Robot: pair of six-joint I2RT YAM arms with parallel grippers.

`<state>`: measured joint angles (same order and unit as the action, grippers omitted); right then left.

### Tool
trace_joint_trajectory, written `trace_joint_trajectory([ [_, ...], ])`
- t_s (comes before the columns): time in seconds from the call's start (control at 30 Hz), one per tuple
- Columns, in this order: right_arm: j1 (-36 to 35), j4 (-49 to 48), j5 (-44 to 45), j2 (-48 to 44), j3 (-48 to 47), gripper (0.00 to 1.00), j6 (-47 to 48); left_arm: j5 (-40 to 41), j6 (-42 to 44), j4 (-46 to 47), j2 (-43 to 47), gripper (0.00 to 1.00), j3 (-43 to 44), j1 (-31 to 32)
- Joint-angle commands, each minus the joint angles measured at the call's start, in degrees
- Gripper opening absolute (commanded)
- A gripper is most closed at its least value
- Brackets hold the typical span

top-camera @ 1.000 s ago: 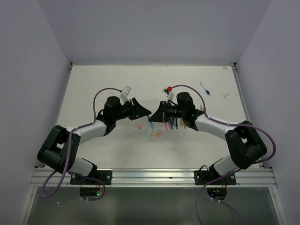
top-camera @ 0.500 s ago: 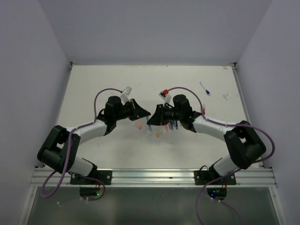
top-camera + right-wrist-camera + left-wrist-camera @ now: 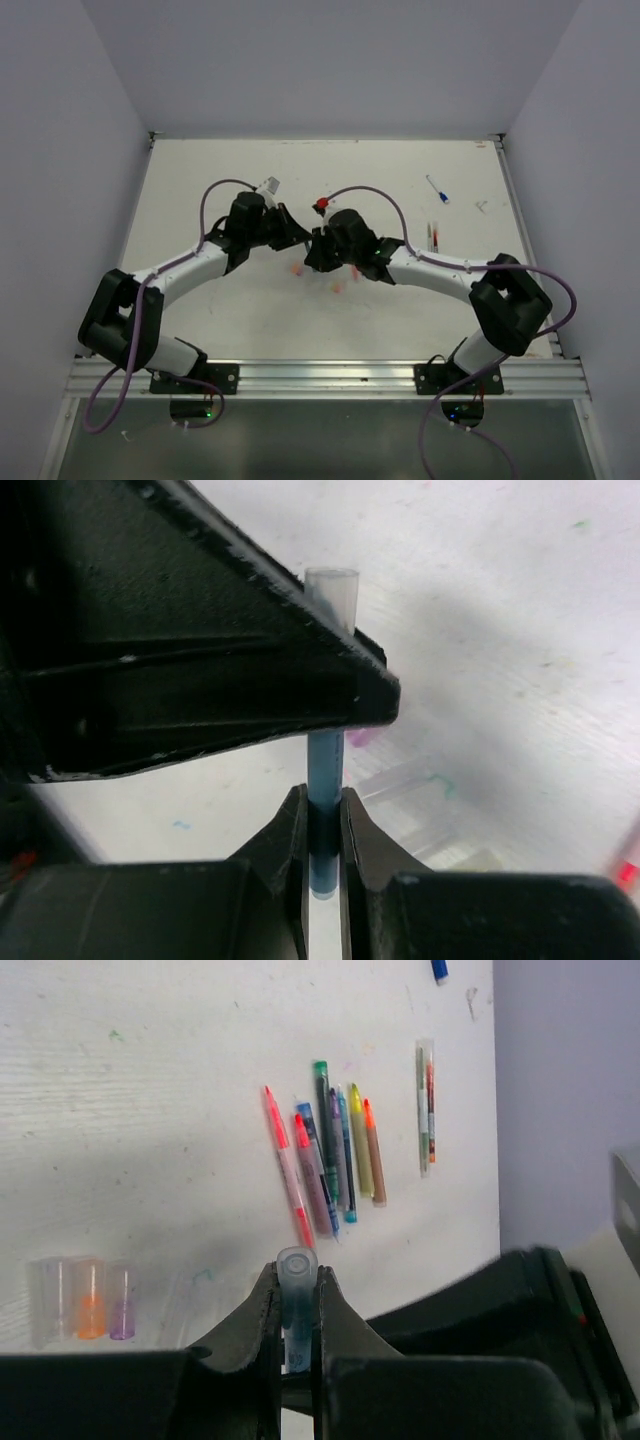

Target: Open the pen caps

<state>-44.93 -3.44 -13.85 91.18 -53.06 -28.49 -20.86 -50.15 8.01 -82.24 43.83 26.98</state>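
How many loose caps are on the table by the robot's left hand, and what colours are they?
orange cap: 1
purple cap: 1
clear cap: 1 (blurry, so hard to be sure it is only one)
Total: 3

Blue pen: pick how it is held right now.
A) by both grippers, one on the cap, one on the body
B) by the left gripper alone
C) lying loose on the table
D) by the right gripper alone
A: the left gripper pinches the cap while the right gripper clamps the blue pen by its body.
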Motion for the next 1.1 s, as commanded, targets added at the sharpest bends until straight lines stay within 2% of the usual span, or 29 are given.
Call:
trace_joint_trajectory([
  [0.0,-8.31,17.05,39.11,-0.74,-4.68,0.00,10.72,8.99,2.17,-11.08,-0.20,0.00,6.08,-1.75],
  [0.1,-11.85,17.68,47.66,-0.03,-3.99,0.00,11.26,8.65,0.06,-10.74,-0.64,0.00,5.91,-4.12],
  [0.2,-12.81,17.15,48.47,-0.04,-3.19,0.00,11.52,6.45,-1.44,-8.98,-1.35,0.00,5.56,-6.15],
  [0.3,-12.82,16.11,44.28,-1.08,-2.58,0.00,11.53,2.33,-2.58,-1.53,-1.35,0.00,3.64,-6.68],
  [0.33,-10.64,14.62,32.95,-1.96,-1.10,0.00,11.44,0.93,-3.37,4.06,-0.65,0.00,2.50,-6.94],
  [0.4,-7.56,8.47,19.02,-4.24,0.84,0.00,9.26,-2.77,-2.07,7.79,-0.47,0.00,0.38,-7.03],
  [0.43,-4.76,6.10,7.29,-4.86,3.03,0.00,8.11,-3.22,-1.71,11.12,0.75,0.00,-0.58,-7.03],
  [0.5,-2.19,-3.12,-6.39,-5.04,5.06,0.00,4.26,-4.01,-0.83,14.21,2.68,0.00,-4.36,-7.12],
  [0.53,-0.44,-8.98,-17.77,-4.17,6.20,0.00,2.93,-3.92,-0.48,16.31,4.87,0.00,-5.50,-7.29],
  [0.67,1.42,-20.00,-30.94,-1.62,8.05,0.00,-3.92,-6.38,0.05,20.63,8.93,0.00,-10.60,-7.82],
  [0.83,1.77,-28.00,-37.91,1.10,9.02,0.00,-8.68,-8.05,0.14,20.92,12.80,0.00,-11.58,-9.22],
  [0.87,1.77,-28.28,-37.49,1.80,9.20,0.00,-9.47,-9.27,-0.29,21.43,13.06,0.00,-11.84,-9.40],
  [0.9,1.77,-25.94,-32.44,1.46,8.59,0.00,-7.74,-9.46,-1.86,21.69,13.50,0.00,-12.36,-9.75],
  [0.93,1.42,-12.43,-25.86,0.76,7.19,0.00,-3.46,-8.42,-2.40,19.96,13.68,0.00,-12.11,-10.36],
  [0.97,0.12,-5.16,-17.44,-1.94,5.70,0.00,5.37,-6.32,-1.97,15.59,13.60,0.00,-10.71,-10.63],
  [1.0,-4.86,0.83,4.40,-3.10,3.16,0.00,8.86,-3.69,-1.01,3.45,12.64,0.00,-8.79,-10.90],
  [1.03,-7.43,7.68,14.36,-4.33,2.53,0.00,10.80,1.13,-0.39,-0.50,12.11,0.00,-5.02,-11.07],
  [1.07,-9.20,9.05,22.47,-5.82,2.52,0.00,11.61,2.74,-0.56,-1.76,12.27,0.00,-4.90,-11.25],
])
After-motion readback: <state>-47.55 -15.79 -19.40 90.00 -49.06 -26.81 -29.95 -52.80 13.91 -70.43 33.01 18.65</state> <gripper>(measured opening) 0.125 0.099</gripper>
